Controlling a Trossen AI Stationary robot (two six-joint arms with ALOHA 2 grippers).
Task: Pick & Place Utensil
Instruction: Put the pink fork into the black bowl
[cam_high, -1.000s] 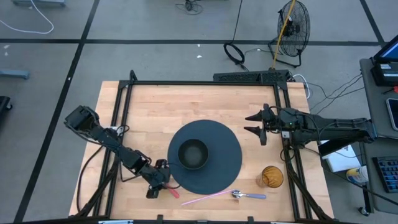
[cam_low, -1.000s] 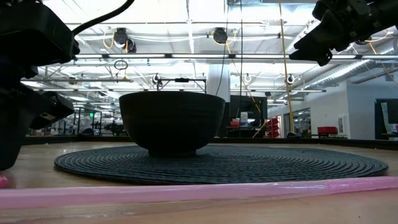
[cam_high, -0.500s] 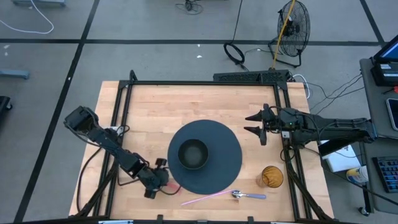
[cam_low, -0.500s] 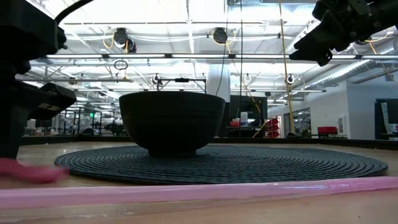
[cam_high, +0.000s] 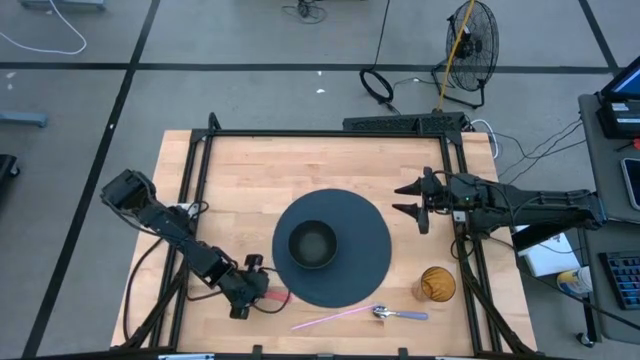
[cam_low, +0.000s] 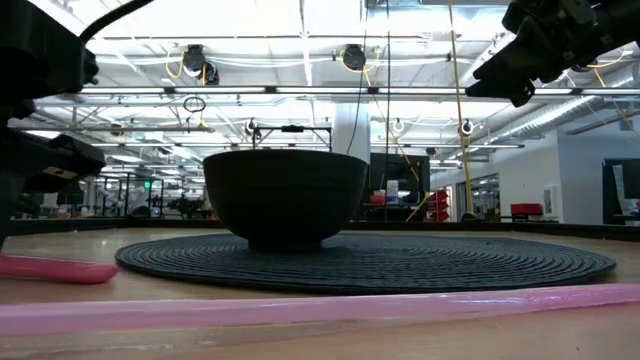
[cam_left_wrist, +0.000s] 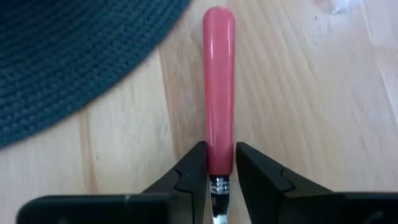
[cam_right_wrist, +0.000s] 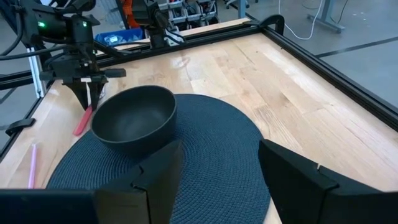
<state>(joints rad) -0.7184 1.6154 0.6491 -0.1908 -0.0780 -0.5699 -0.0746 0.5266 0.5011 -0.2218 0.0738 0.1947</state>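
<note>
A utensil with a red handle (cam_left_wrist: 219, 81) lies on the wood just left of the round dark placemat (cam_high: 360, 275), on which a dark bowl (cam_high: 312, 245) stands. My left gripper (cam_high: 256, 295) is shut on that handle near the table's front left; the low view shows the handle (cam_low: 55, 268) low over the wood. My right gripper (cam_high: 408, 198) hangs open above the table's right side, past the mat's right edge, holding nothing. My left gripper pinches the red handle's end next to the metal collar (cam_left_wrist: 219, 155) between its two fingers (cam_left_wrist: 194, 168). The fingers slant steeply down from the table's left. The handle runs on ahead of them toward the mat, its free end (cam_left_wrist: 219, 15) down on the wood.
A thin pink-handled utensil (cam_high: 335, 318) and a metal spoon head with a bluish handle (cam_high: 400, 315) lie near the front edge. An amber glass (cam_high: 437, 284) stands at the front right. A black frame (cam_high: 330, 132) borders the table.
My left gripper has shifted a little toward the table's left edge, and the red handle's free end has swung round toward the far side, so that it now lies roughly level beside the mat. The mat and bowl have slid slightly toward the right.
</note>
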